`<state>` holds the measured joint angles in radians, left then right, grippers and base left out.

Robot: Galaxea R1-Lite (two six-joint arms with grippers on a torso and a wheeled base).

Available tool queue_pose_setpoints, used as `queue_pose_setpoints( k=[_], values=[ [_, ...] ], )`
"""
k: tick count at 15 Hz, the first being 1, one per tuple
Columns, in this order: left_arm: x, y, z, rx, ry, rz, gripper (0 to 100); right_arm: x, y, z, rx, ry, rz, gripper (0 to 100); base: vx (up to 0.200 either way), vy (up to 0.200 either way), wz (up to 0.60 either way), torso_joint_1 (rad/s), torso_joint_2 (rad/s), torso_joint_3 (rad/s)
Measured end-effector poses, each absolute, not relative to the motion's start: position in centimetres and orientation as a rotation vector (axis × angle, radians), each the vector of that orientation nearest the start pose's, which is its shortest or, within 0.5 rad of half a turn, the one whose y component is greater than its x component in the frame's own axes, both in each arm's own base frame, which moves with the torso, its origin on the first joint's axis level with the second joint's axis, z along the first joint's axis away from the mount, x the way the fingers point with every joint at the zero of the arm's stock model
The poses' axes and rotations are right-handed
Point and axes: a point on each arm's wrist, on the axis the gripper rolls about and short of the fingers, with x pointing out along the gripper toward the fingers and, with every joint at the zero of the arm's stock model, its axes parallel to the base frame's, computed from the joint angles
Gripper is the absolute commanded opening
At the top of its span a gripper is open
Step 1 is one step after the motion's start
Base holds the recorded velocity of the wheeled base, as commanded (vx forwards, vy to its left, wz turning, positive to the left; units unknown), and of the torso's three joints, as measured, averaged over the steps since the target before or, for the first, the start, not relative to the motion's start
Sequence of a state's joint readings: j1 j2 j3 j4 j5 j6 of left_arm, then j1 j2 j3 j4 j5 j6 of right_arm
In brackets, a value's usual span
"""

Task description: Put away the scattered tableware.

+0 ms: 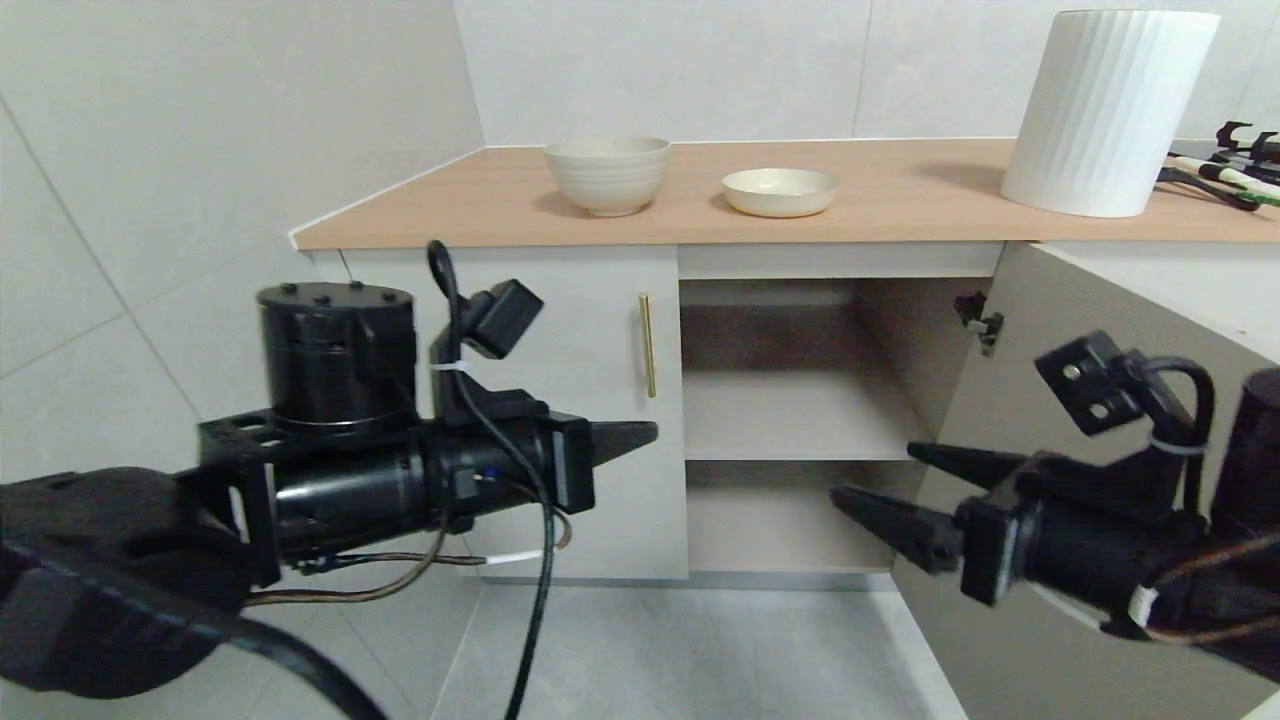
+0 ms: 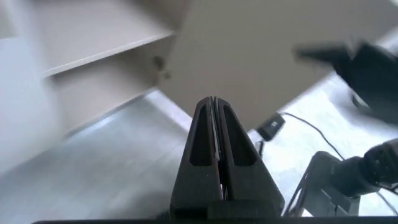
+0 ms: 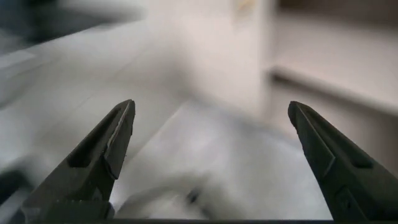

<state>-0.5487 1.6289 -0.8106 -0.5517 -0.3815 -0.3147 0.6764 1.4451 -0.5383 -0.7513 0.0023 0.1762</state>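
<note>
A cream ribbed bowl (image 1: 608, 174) and a shallow cream dish (image 1: 781, 191) stand on the wooden countertop (image 1: 900, 205). Below them the cabinet (image 1: 790, 415) has its right door (image 1: 1090, 480) swung open, showing two bare shelves. My left gripper (image 1: 650, 433) hangs shut with nothing in it in front of the closed left door, well below the bowl. The same gripper (image 2: 213, 102) points toward the open door. My right gripper (image 1: 875, 475) is open and holds nothing, level with the lower shelf by the open door. Its fingers (image 3: 115, 140) are spread wide.
A tall white ribbed container (image 1: 1105, 110) stands on the counter at the right, with dark utensils (image 1: 1225, 175) beside it at the far right edge. The left cabinet door has a brass handle (image 1: 647, 345). Tiled wall runs along the left. Grey floor lies in front of the cabinet.
</note>
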Motion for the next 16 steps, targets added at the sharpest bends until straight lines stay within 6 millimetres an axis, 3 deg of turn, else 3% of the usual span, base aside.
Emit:
queue_pose_setpoints(
  k=[4, 8, 9, 16],
  values=[
    [20.9, -10.4, 23.2, -0.283, 0.370, -0.752, 0, 22.3, 16.4, 21.3, 0.079, 0.282, 0.548, 100, 0.000, 0.000, 0.00, 0.000, 0.00, 0.000],
    [19.5, -7.4, 24.4, -0.298, 0.292, -0.665, 0, 23.5, 16.9, 24.5, 0.086, 0.273, 0.535, 100, 0.000, 0.000, 0.00, 0.000, 0.00, 0.000],
    [19.4, -7.1, 24.6, -0.300, 0.283, -0.652, 100, 23.4, 16.8, 24.6, 0.082, 0.281, 0.531, 100, 0.000, 0.000, 0.00, 0.000, 0.00, 0.000],
    [19.5, -5.7, 25.3, -0.309, 0.213, -0.593, 100, 21.8, 15.6, 24.9, 0.078, 0.299, 0.522, 100, 0.000, 0.000, 0.00, 0.000, 0.00, 0.000]
  ],
)
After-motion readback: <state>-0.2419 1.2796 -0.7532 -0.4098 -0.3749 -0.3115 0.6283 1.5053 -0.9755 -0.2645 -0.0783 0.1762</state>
